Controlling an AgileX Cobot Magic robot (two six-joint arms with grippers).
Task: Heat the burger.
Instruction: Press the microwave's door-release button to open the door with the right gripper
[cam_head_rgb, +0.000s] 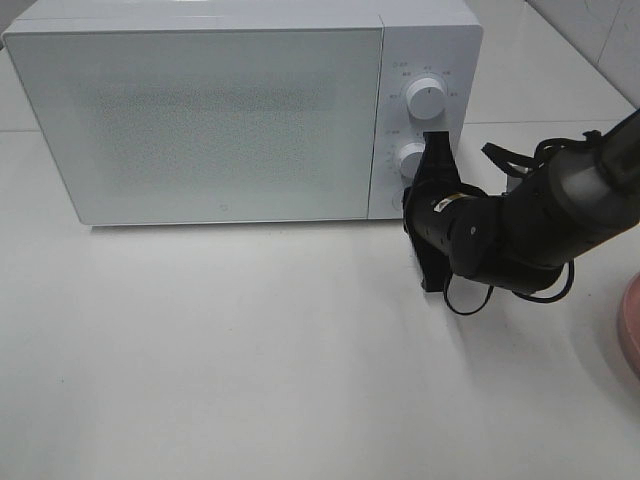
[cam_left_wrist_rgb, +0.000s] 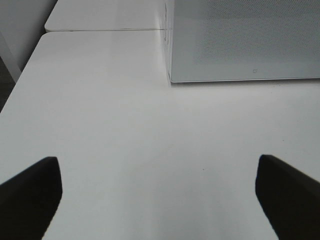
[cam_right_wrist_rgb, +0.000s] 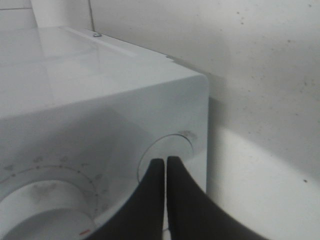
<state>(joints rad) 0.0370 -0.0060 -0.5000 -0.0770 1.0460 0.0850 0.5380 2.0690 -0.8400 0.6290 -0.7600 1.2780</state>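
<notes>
Plainly, the burger shows in none of the views, so where it lies relative to either tool cannot be told; the white microwave (cam_head_rgb: 200, 120) stands at the back of the desk (cam_head_rgb: 250, 350) with its door closed, and the speckled door panel lets nothing inside be seen. The right tool (cam_head_rgb: 436, 140) has its dark fingers (cam_right_wrist_rgb: 150, 200) pressed together, pinching nothing, and points at the microwave's control panel, its tips just beside the lower knob (cam_head_rgb: 410, 157) and below the upper knob (cam_head_rgb: 427, 97); whether they touch the panel I cannot tell. The left tool (cam_left_wrist_rgb: 156, 160) hangs over bare desk in front of the microwave's left corner, its fingers spread wide and empty. A pink plate (cam_head_rgb: 630, 320) peeks in at the desk's right edge
</notes>
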